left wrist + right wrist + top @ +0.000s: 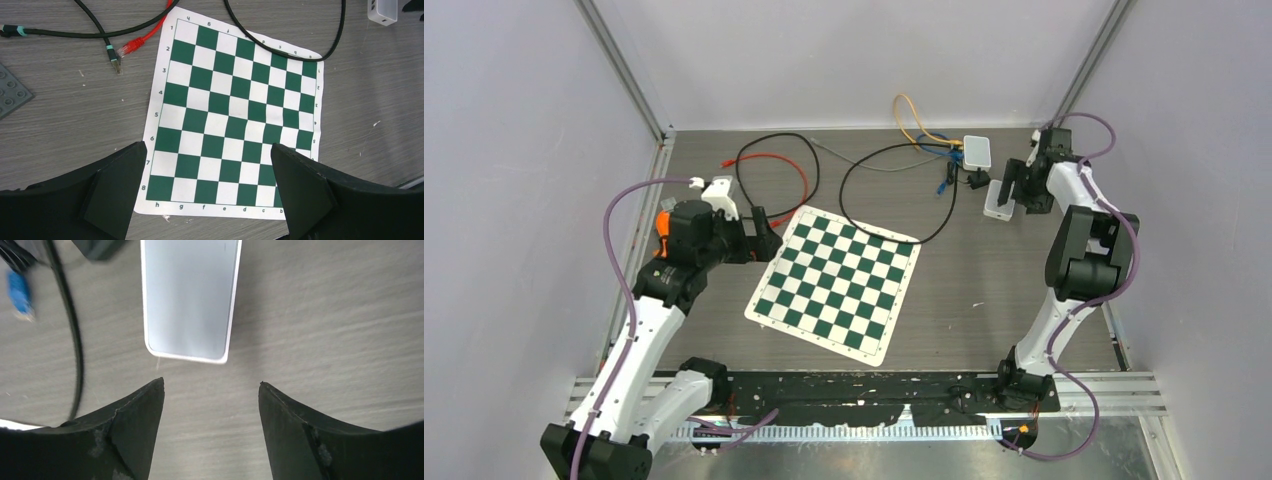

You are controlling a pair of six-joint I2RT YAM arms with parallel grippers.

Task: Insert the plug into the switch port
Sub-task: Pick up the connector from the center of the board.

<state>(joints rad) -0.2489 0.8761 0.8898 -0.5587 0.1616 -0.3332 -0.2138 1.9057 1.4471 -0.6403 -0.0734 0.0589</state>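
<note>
One white box runs off-frame beyond the right end effector.

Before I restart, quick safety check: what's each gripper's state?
Left gripper: open, empty, over the chessboard.
Right gripper: open, empty, near a white box.

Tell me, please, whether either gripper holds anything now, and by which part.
Nothing is held. The left gripper stands open over the chess mat. The right gripper stands open just short of the white box, with nothing between its jaws.
</note>
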